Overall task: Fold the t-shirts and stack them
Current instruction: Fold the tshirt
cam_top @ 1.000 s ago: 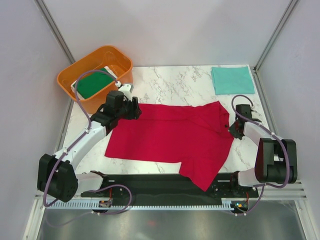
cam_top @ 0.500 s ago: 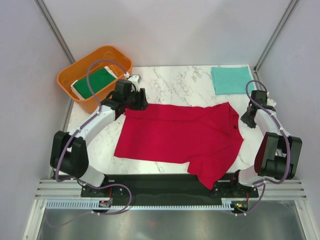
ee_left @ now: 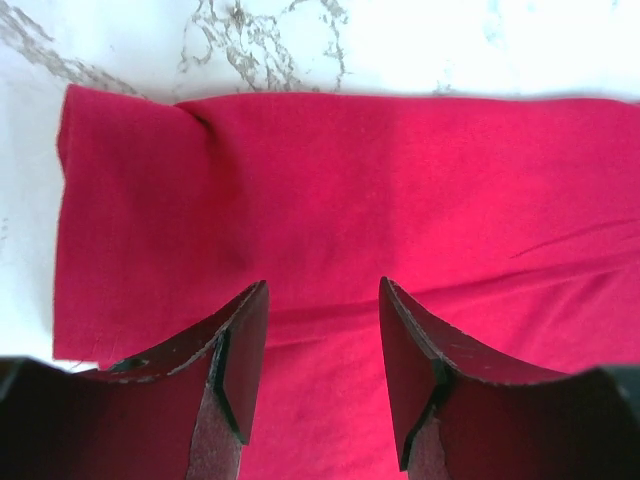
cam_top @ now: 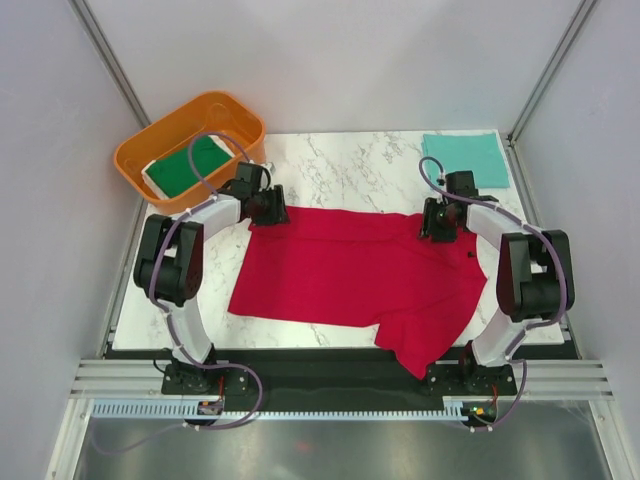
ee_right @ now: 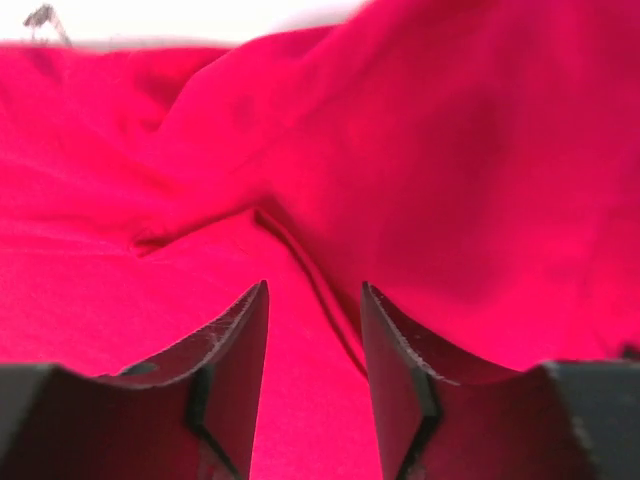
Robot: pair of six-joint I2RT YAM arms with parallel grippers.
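Observation:
A bright red t-shirt [cam_top: 360,275] lies spread across the marble table, one sleeve hanging over the near edge. My left gripper [cam_top: 272,207] [ee_left: 322,300] hovers open over the shirt's far left corner, nothing between its fingers. My right gripper [cam_top: 437,222] [ee_right: 315,300] stands open above the rumpled far right shoulder of the red t-shirt [ee_right: 420,190]. A folded teal t-shirt [cam_top: 464,159] rests at the far right corner. A dark green t-shirt [cam_top: 183,166] with a white edge lies inside the tub.
An orange plastic tub [cam_top: 150,146] sits at the far left corner, partly off the table [cam_top: 340,165]. Grey walls enclose the table on three sides. A black rail [cam_top: 320,368] runs along the near edge.
The red shirt has shifted right and its right side was let go. My right gripper opened and swung in over the shirt's far right shoulder. The left arm moved to the far left corner.

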